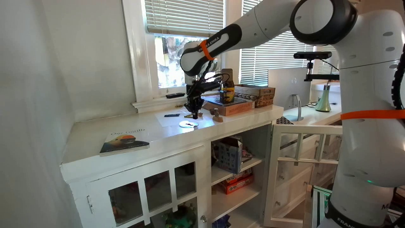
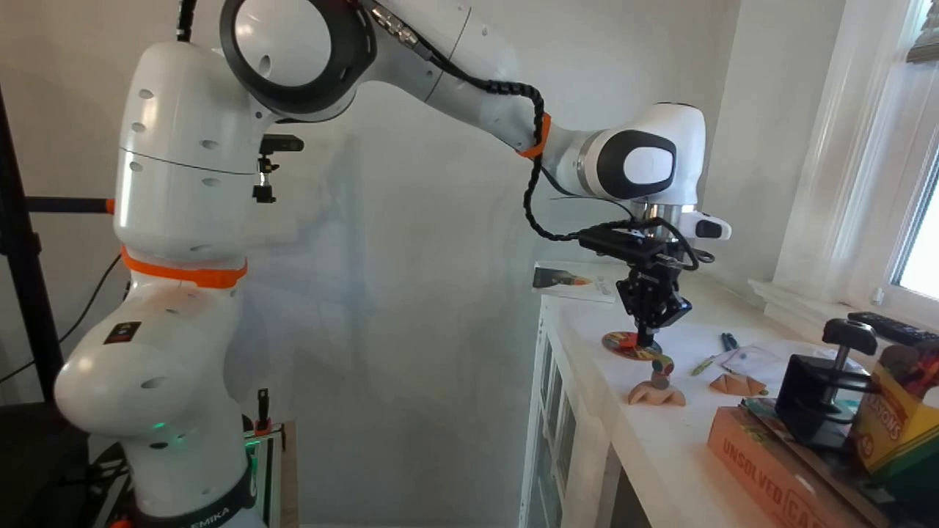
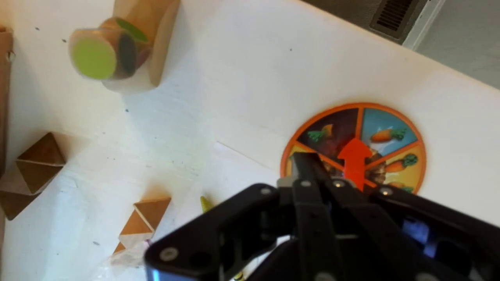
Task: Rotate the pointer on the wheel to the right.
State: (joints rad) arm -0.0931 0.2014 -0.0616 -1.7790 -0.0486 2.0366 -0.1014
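The wheel [image 3: 390, 128] lies flat on the white counter, a round disc with an orange rim and coloured sections showing carrots. It also shows in both exterior views [image 1: 189, 124] [image 2: 622, 343], pale with glare in one of them. Its red arrow pointer [image 3: 356, 159] points to the top of the wrist view, near the line between the dark and blue sections. My gripper [image 3: 306, 158] is shut with nothing seen between its fingers. Its tips are over the wheel, left of the pointer in the wrist view; the pointer's tail is hidden behind the fingers. I cannot tell whether the tips touch the wheel.
A stacked wooden piece [image 2: 657, 392] and wooden wedge blocks [image 2: 737, 383] stand close to the wheel. A cardboard box [image 1: 230, 108] carries a clamp [image 2: 821, 403] and a crayon box [image 2: 899, 418]. A book [image 1: 126, 141] lies farther along the counter. The counter edge [image 3: 390, 43] is near the wheel.
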